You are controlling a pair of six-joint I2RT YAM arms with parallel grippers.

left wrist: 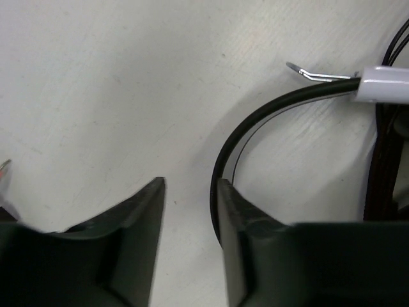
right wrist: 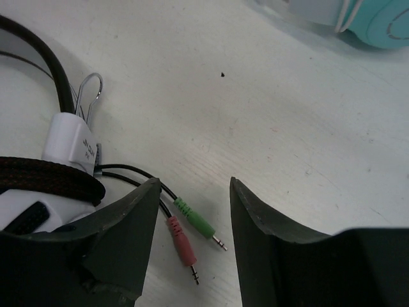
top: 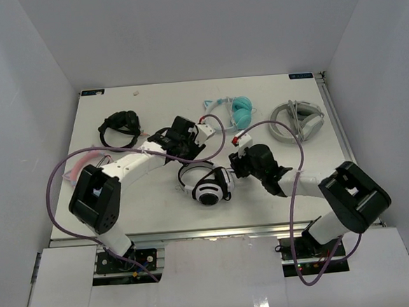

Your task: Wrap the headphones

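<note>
I'm seeing the left gripper and right gripper hovering, jaws apart, beside the headphones. A teal headset and a grey headset are lying beyond.

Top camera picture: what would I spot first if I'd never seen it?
The left arm and the right arm both bend in over the headphones, white with ringed cups, mid-table. Bright teal headphones sit farther back, between black headphones on the left and grey-white headphones on the right.
</note>
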